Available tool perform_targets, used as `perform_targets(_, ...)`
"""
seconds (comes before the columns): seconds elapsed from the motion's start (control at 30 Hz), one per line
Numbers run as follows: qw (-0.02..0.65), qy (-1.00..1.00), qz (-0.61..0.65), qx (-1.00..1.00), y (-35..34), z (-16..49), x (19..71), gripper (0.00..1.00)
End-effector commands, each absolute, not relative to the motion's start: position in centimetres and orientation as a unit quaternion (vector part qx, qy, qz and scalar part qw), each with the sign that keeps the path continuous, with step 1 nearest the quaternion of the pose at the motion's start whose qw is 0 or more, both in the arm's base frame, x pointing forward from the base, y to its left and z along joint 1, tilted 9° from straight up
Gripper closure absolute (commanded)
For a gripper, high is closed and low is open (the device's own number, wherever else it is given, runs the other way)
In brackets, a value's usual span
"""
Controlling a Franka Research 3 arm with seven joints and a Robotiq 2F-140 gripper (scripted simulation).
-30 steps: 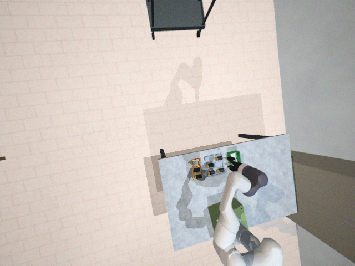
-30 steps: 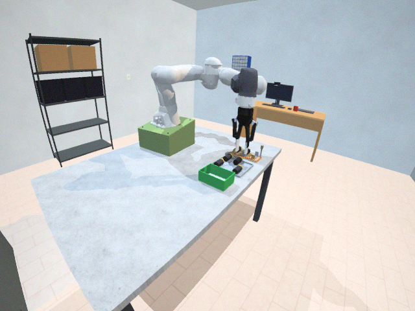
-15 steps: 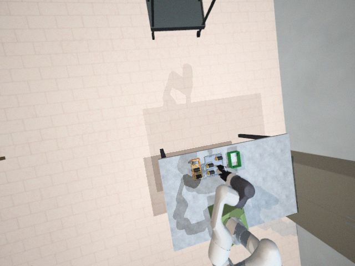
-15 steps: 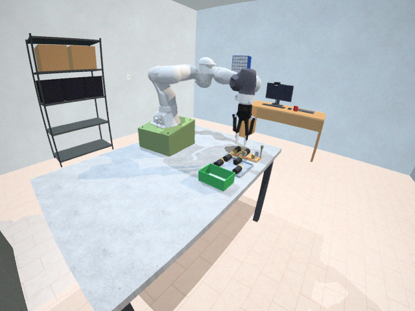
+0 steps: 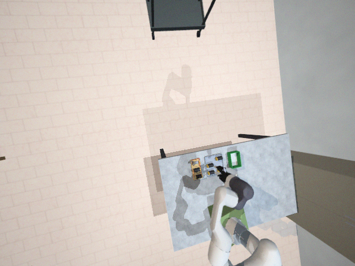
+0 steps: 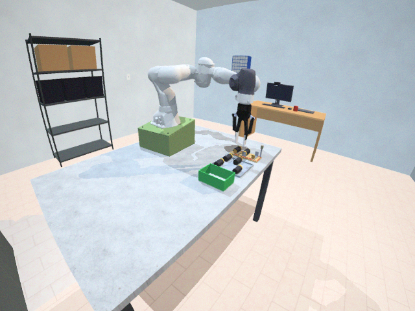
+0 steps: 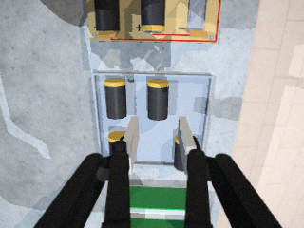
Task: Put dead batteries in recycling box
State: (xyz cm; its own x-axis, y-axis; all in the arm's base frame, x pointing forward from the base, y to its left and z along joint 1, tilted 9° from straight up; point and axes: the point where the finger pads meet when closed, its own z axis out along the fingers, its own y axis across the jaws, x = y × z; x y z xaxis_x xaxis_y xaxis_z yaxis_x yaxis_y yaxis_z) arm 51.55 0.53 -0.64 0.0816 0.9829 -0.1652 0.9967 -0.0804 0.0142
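Batteries point(image 5: 209, 165) point(image 6: 237, 161) point(image 7: 158, 102): four lie in the tray point(image 5: 212, 159) point(image 6: 247, 164) point(image 7: 158, 140), two in the holder point(image 5: 195, 162) point(image 6: 256, 159) point(image 7: 129, 21) beside it. Box point(image 5: 229, 160) point(image 6: 216, 181) point(image 7: 159, 197) upright at the tray's opposite side. Gripper point(image 5: 217, 170) point(image 6: 240, 143) point(image 7: 158, 126) above tray, fingers partly open, nothing between. Batteries probably light, stiff, prone to rolling; best pinched mid-barrel, across the sides

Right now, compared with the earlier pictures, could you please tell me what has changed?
In the top view, the tool has moved left and down, away from the box. Nothing was visibly grasped or released; box, tray and batteries stayed put.
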Motion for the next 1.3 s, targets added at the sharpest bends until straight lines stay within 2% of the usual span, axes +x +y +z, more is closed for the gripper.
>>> perform_targets(0.0, 0.061, 0.667, -0.055, 0.74, 0.5, -0.8, 51.5, 0.71)
perform_targets(0.33, 0.061, 0.668, -0.055, 0.74, 0.5, -0.8, 51.5, 0.71)
perform_targets(0.57, 0.061, 0.668, -0.055, 0.74, -0.7, -7.7, 51.4, 0.71)
perform_targets(1.27, 0.061, 0.668, -0.055, 0.74, -0.7, -7.8, 51.4, 0.71)
